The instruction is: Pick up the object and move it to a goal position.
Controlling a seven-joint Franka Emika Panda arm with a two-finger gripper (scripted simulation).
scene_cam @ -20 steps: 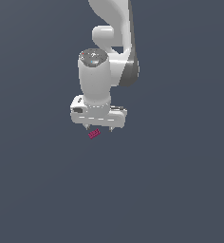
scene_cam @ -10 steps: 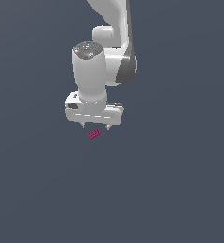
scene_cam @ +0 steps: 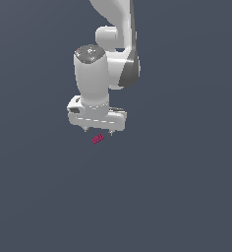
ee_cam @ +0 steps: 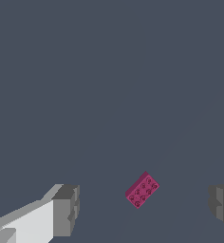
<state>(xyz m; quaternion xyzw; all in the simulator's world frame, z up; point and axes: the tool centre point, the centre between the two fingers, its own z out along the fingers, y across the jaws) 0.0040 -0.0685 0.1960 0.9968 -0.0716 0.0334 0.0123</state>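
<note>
The white gripper (scene_cam: 98, 131) hangs from the arm (scene_cam: 119, 29) with its fingers pointing down at the flat dark grey-blue floor (scene_cam: 177, 197). Its two fingers stand wide apart — in the wrist view one grey pad (ee_cam: 66, 209) sits on one side and the other pad (ee_cam: 222, 205) far across from it, with open floor between them and nothing held.

The object (scene_cam: 98, 139), a tiny magenta-pink block with studs on its top face, lies flat on the floor just below the gripper, between the two short fingertips as the exterior view shows them, and apart from both. It is far smaller than the gripper's white body. In the wrist view the block (ee_cam: 142, 190) lies in the gap between the pads, nearer the middle than either pad, and turned at a slant to the line that joins them. Two rows of studs show on it — whether it touches anything but the floor, no: neither pad reaches it.
</note>
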